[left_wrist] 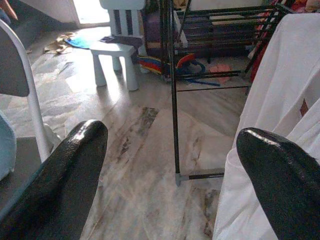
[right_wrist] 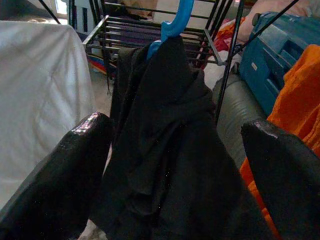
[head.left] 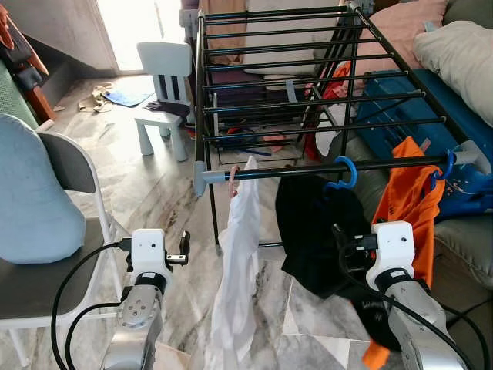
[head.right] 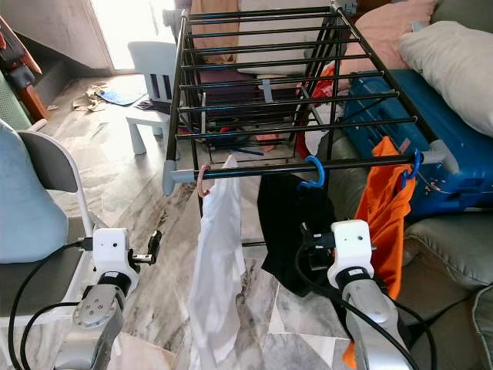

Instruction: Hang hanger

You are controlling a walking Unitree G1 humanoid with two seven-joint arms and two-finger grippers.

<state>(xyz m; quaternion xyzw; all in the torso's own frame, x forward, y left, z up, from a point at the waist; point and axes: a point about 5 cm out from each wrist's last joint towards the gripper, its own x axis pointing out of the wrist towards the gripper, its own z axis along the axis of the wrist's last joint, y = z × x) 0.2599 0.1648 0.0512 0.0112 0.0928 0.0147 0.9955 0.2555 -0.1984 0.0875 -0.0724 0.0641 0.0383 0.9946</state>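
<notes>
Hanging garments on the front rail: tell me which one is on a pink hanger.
The white garment, leftmost on the drying rack, hangs from the pink hanger. The black garment and orange garment hang from blue hooks.

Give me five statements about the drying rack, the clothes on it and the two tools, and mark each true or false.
1. Three garments hang from the front rail of the drying rack. True: a white garment, a black garment and an orange garment.
2. The black garment hangs on a pink hanger. False: its hanger is blue; the pink hanger holds the white garment.
3. The right tool is shut on the black garment. False: it is open, facing the garment.
4. The left tool is open and holds nothing. True.
5. The white child's chair stands to the right of the rack. False: it stands to its left.
</notes>
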